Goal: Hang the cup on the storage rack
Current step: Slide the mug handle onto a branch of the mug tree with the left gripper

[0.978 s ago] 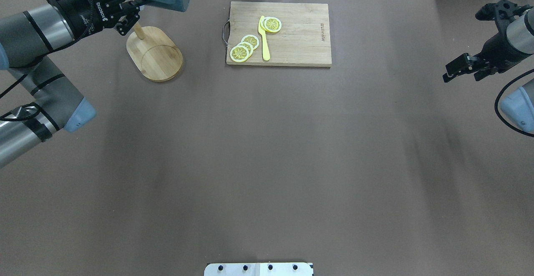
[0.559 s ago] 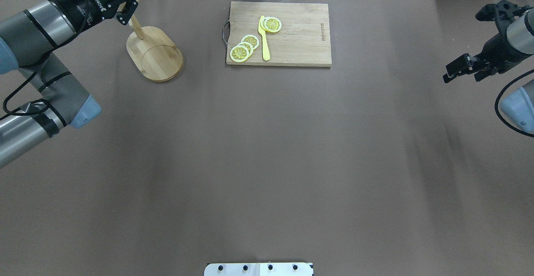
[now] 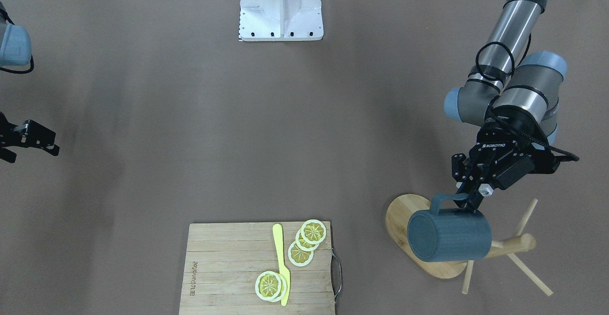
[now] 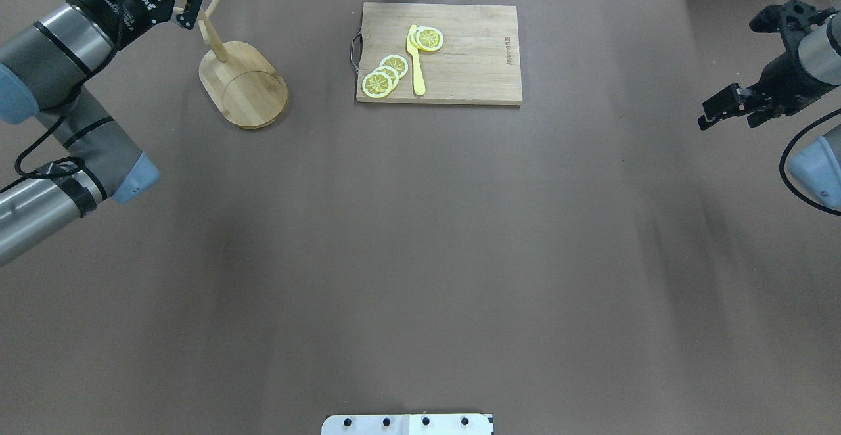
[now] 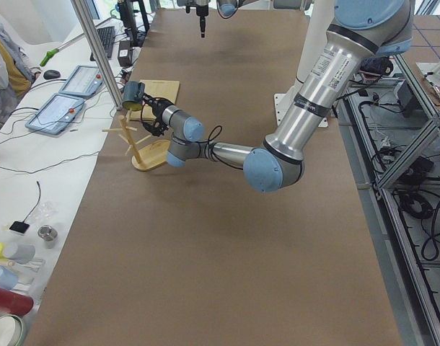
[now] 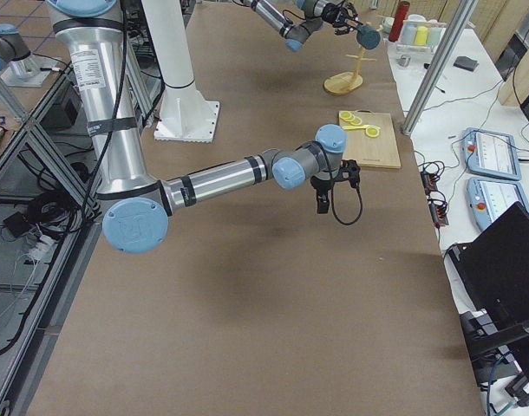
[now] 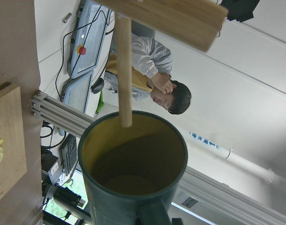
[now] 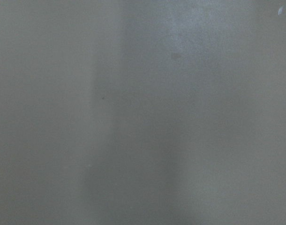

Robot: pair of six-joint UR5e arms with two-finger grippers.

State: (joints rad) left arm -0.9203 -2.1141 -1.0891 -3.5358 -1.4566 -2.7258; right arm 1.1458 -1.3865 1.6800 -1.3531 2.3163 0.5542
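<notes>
Logged cup (image 3: 449,235) on its side, held clear above storage rack (image 3: 398,217) at far left corner of worktop (image 3: 285,139). Found left gripper (image 3: 464,201) pinching its handle (image 3: 437,197). Saw peg (image 7: 124,70) tip in front of its mouth, wrist view. Found right gripper (image 4: 706,118) wide open, near right edge.

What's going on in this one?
The left gripper has its jaws shut on the handle of the dark blue mug and holds it on its side in the air, above the base of the bamboo mug tree. In the left wrist view a peg's tip lines up with the mug's mouth, but the handle is not yet on any peg. The right gripper hangs empty at the table's far side. The cutting board with lemon slices lies untouched.
</notes>
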